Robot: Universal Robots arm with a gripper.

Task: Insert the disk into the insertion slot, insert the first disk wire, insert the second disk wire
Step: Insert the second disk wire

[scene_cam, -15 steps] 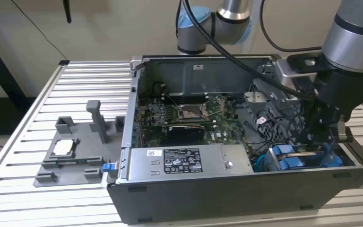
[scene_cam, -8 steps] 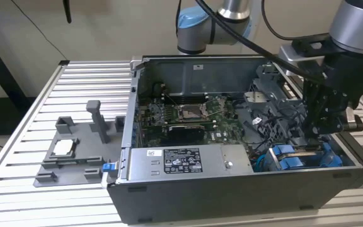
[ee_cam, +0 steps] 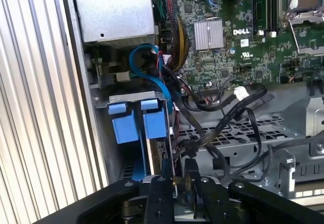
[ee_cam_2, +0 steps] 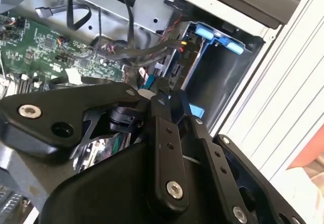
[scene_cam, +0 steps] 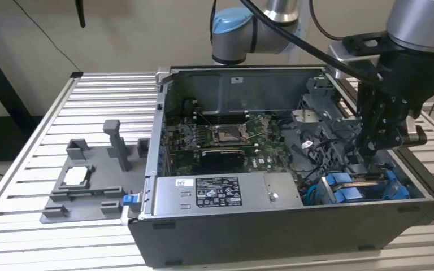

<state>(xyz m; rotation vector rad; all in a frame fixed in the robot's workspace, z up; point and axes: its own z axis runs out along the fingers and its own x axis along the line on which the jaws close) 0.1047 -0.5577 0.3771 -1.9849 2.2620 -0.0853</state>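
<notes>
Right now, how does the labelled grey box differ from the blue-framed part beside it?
The power-supply box is grey with a white label; the disk shows bright blue carrier tabs. The box looks far wider than the disk. The box is central; the disk is at the exterior view's right end. Both sit inside the computer case, along its near wall.

Blue-framed disk (scene_cam: 356,189); green motherboard (scene_cam: 232,135); black claw (ee_cam: 176,179); ribbed silver table (scene_cam: 104,96).
</notes>
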